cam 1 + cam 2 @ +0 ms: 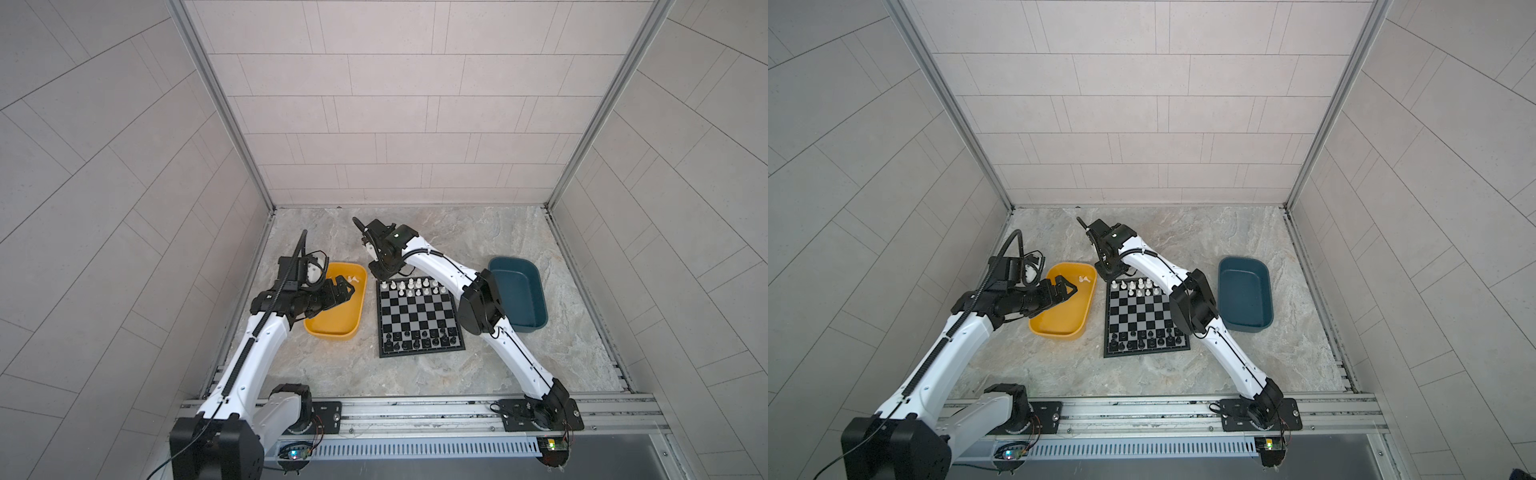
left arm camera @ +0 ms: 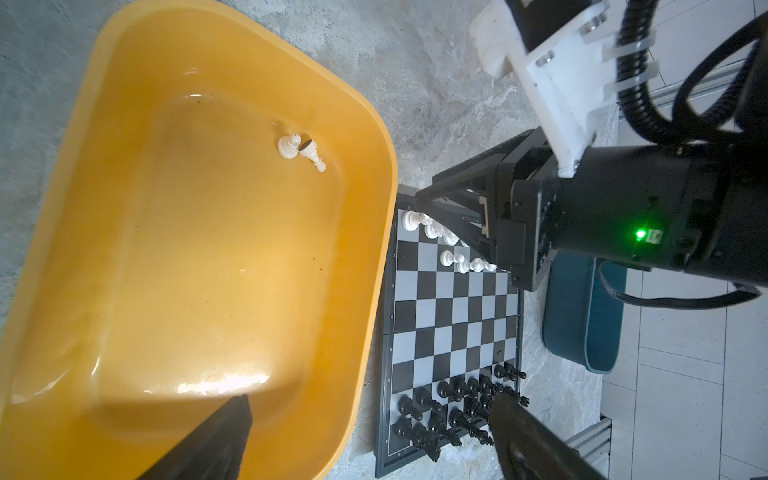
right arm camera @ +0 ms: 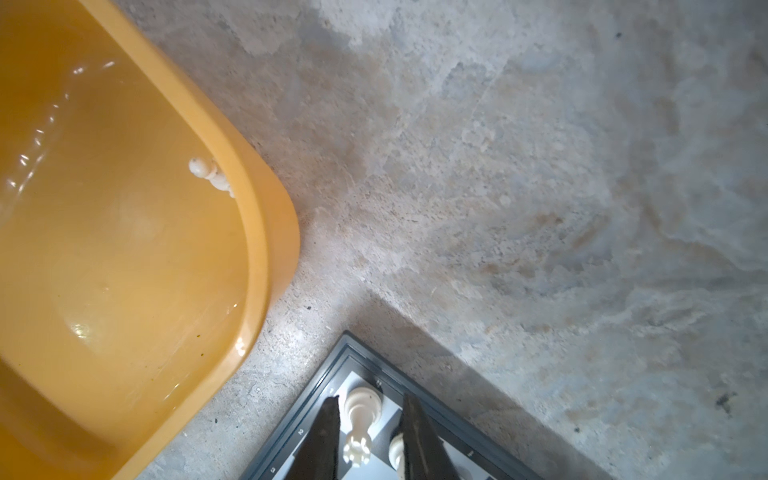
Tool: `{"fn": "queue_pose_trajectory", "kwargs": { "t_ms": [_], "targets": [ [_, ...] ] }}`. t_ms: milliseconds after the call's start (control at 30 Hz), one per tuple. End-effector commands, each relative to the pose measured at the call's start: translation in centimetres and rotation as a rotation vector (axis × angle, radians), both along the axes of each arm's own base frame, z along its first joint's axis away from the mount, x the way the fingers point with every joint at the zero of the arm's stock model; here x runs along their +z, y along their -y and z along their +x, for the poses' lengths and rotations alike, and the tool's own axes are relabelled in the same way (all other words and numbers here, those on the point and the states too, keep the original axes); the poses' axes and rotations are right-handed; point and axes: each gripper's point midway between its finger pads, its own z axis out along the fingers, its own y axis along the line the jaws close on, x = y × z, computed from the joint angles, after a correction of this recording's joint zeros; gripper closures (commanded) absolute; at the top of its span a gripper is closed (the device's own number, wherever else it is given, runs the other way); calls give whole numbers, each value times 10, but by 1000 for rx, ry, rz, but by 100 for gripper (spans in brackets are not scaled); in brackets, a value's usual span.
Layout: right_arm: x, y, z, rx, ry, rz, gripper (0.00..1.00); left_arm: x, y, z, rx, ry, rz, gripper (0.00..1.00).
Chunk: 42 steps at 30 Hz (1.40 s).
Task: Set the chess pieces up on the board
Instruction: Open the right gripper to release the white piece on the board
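The board (image 1: 419,318) lies mid-table, also in the other top view (image 1: 1144,316). White chess pieces (image 1: 411,286) fill part of its two far rows and black ones (image 1: 419,337) stand on its two near rows. My right gripper (image 3: 370,398) hangs over the far left corner. Its fingers straddle a standing white rook (image 3: 362,405), and a gap shows on one side. Two white pieces (image 2: 301,150) lie in the yellow tray (image 2: 374,174). My left gripper (image 2: 370,399) is wide open and holds nothing, hovering over that tray's side nearest the board.
The yellow tray (image 1: 336,320) sits just left of the board. A teal tray (image 1: 519,291) with nothing showing inside sits to the right, partly behind my right arm's elbow. Walls close in the marble table on three sides, and a metal rail runs along the front.
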Motion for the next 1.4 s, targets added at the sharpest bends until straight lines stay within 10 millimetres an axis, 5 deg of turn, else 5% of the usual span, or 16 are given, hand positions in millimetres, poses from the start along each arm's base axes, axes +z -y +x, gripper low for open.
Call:
{"fn": "queue_pose_trajectory", "kwargs": {
  "t_ms": [0,800,1067,1233,1367],
  "targets": [
    [-20,-3,-5,8,-41,-10,80,4,1,4,-10,21,-3,4],
    [-16,0,-11,-7,-66,-13,90,3,-1,4,-3,19,2,4],
    [6,-1,0,-26,-13,25,78,0,-6,5,24,16,22,3],
    [41,-2,21,-71,66,98,68,-8,-17,8,63,-5,83,0],
    [107,-2,38,-114,182,229,58,-12,-24,20,109,-42,114,11]
  ]
}}
